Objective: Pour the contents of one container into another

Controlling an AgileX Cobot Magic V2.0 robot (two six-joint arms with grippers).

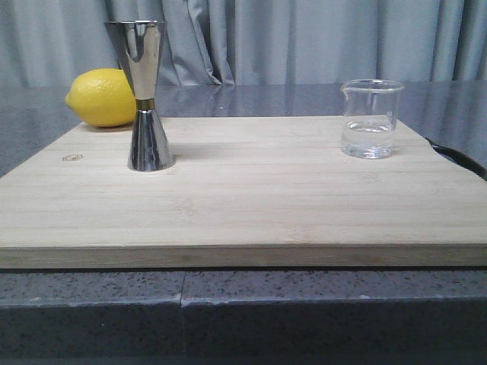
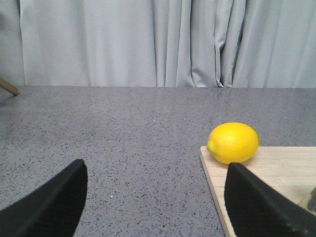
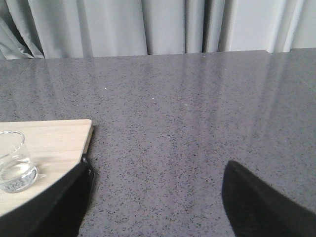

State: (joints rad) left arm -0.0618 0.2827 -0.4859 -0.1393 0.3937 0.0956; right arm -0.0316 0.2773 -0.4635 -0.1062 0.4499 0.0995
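Pale wood board on the speckled grey desk: jigger upright near its left edge, beaker far right, open board between. Left pincer and right pincer both gape wide, holding nothing.

A wooden board lies on a dark speckled surface. A steel jigger stands upright at the board's left, a lemon just behind it. A glass beaker stands upright at right, holding a little clear liquid. Grey curtains hang behind.
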